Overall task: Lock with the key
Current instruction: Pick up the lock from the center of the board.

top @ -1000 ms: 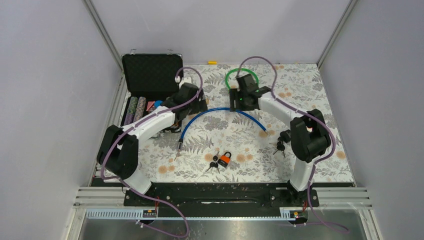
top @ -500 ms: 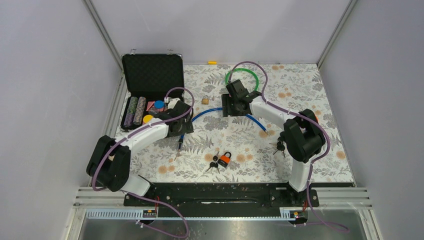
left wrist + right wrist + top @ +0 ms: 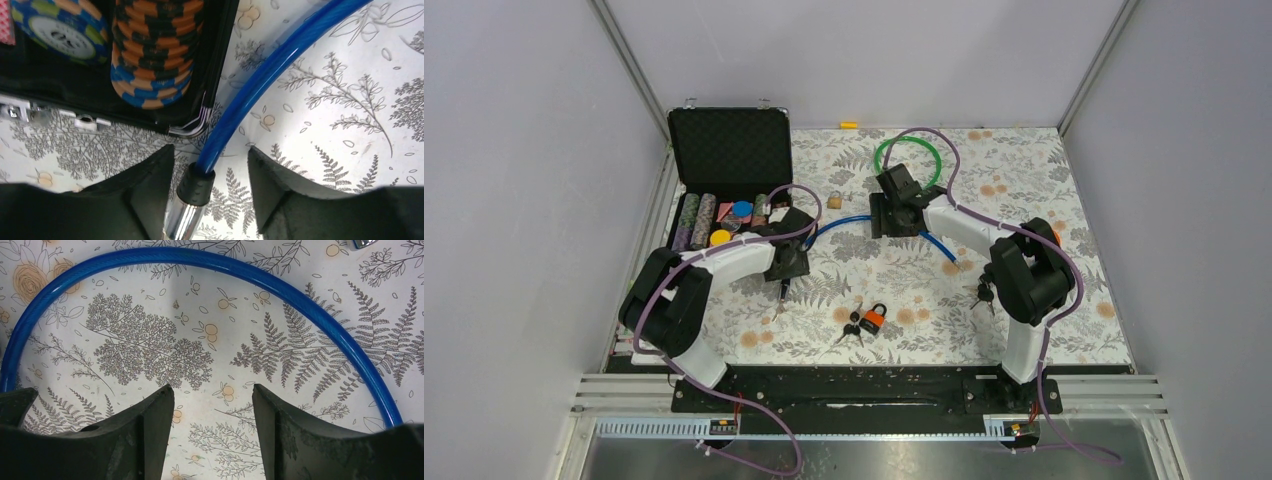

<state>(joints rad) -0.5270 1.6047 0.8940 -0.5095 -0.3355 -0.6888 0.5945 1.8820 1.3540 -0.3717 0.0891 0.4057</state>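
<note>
Near the left middle of the floral mat, just beside the open chip case, the blue cable lock has its lock body lying free, with a key in it. I judge the task barely begun. The loop is open and neither gripper holds a key. Both bunches of keys lie on the mat, one against the orange padlock near me, the other by the right arm's elbow. What is left is to grasp the pin, seat it in the lock body and turn a key.

My left gripper straddles the lock body's black collar with its fingers spread and mat showing on both sides, so it grips nothing. My right gripper hovers spread and empty over the middle of the arc.

The cable looks like glossy, stiff blue tubing curving from left to right. It runs under the right gripper, but its right end lies in plain view on the mat.
</note>
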